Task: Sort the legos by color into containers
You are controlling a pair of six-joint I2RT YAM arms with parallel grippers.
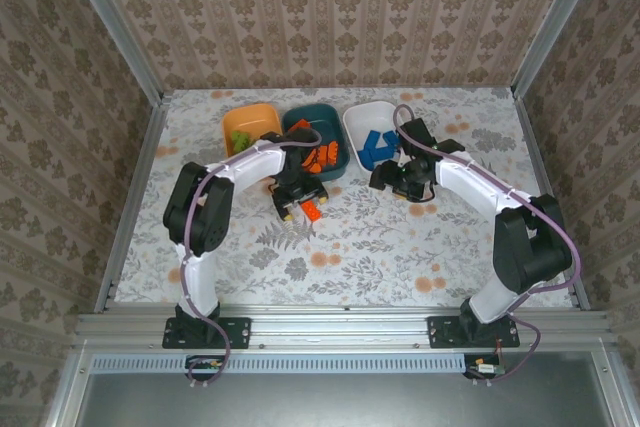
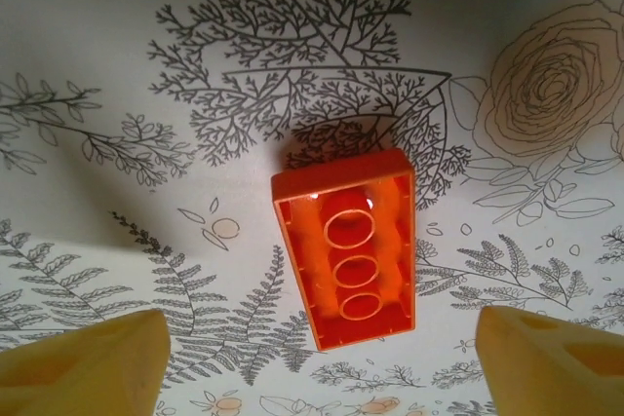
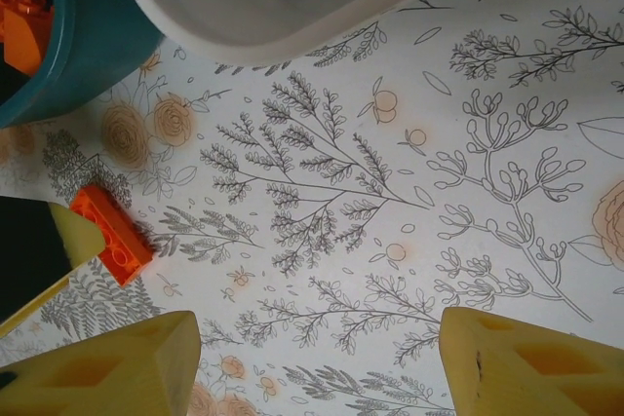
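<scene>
My left claw [image 2: 320,369] straddles the upturned orange brick [image 2: 346,250], released. The brick sits skewed, so I judge closing could twist it free.

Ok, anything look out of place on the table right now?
One orange lego lies loose on the table, outside the bowls, flipped hollow side up, untouched within the open left end effector. The rest look sorted: green legos in the orange bowl, orange legos in the teal bowl, blue legos in the white bowl.
</scene>
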